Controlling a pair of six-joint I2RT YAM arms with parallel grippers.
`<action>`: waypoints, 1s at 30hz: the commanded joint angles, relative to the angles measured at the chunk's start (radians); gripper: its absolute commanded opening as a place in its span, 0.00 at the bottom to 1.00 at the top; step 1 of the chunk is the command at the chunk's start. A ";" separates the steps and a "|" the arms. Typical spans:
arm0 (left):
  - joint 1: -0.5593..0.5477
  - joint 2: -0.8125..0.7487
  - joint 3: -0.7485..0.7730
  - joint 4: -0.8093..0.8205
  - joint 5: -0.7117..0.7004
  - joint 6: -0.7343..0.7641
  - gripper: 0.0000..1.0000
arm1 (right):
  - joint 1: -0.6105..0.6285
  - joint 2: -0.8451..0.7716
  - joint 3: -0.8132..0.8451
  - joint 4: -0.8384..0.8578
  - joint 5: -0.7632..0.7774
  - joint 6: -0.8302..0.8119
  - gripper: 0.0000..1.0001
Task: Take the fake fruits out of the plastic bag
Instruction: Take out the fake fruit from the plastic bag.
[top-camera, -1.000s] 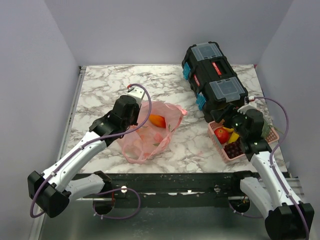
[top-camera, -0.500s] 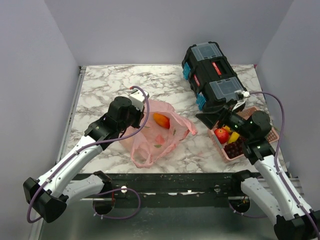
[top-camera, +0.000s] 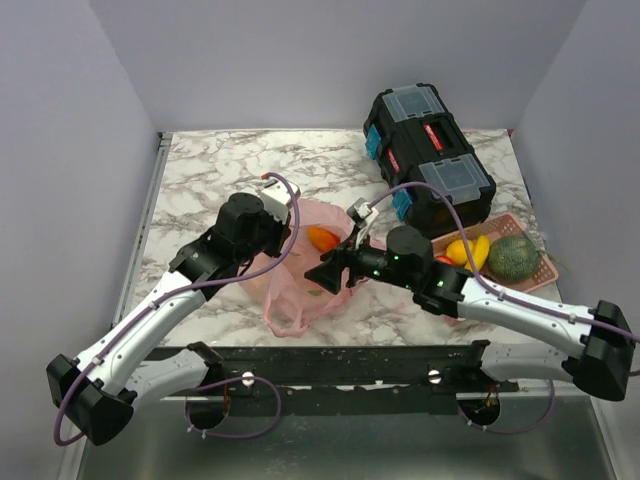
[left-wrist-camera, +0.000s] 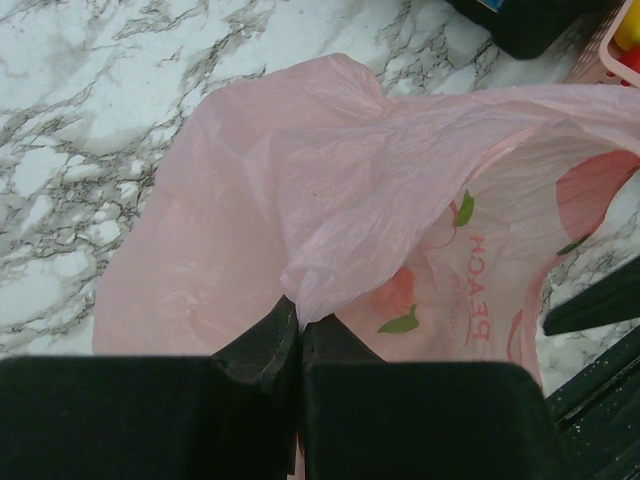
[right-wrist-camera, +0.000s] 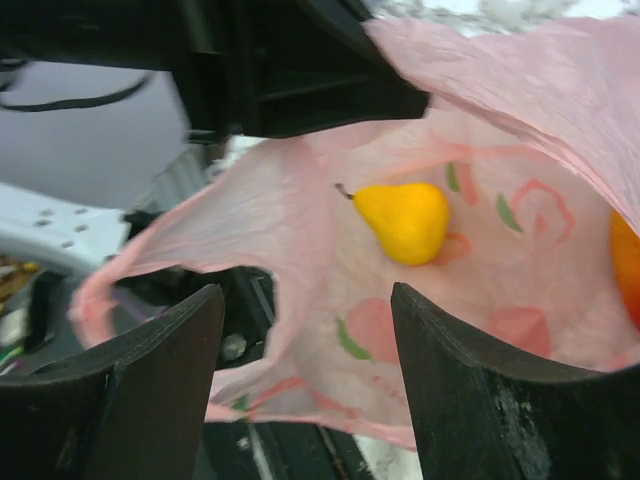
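The pink plastic bag (top-camera: 305, 275) lies mid-table with its mouth facing right. My left gripper (top-camera: 283, 228) is shut on a fold of the bag's upper edge, seen pinched between its fingers in the left wrist view (left-wrist-camera: 297, 318), where the bag (left-wrist-camera: 330, 190) fills the frame. My right gripper (top-camera: 318, 277) is open at the bag's mouth. In the right wrist view its jaws (right-wrist-camera: 305, 300) stand wide apart in front of the bag (right-wrist-camera: 300, 220). A yellow fruit (right-wrist-camera: 405, 220) lies inside, and an orange fruit (right-wrist-camera: 628, 265) shows at the right edge and from above (top-camera: 321, 238).
A black toolbox (top-camera: 430, 150) with blue latches stands at the back right. A rigid pink basket (top-camera: 545, 265) at the right holds a banana (top-camera: 468, 250), a green melon (top-camera: 513, 257) and a red apple, partly behind my right arm.
My right arm has swung left from the basket to the bag's mouth, gripper open. My left gripper keeps its hold and has lifted the bag's edge, opening the mouth.
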 joint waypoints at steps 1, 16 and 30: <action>0.002 -0.011 -0.013 0.016 0.012 0.013 0.00 | 0.070 0.111 0.052 -0.057 0.298 -0.103 0.68; 0.001 -0.027 -0.014 0.019 0.032 0.012 0.00 | 0.167 0.357 0.014 0.159 0.823 -0.313 0.67; 0.000 -0.024 -0.017 0.019 0.027 0.014 0.00 | 0.152 0.664 0.035 0.594 0.865 -0.604 0.68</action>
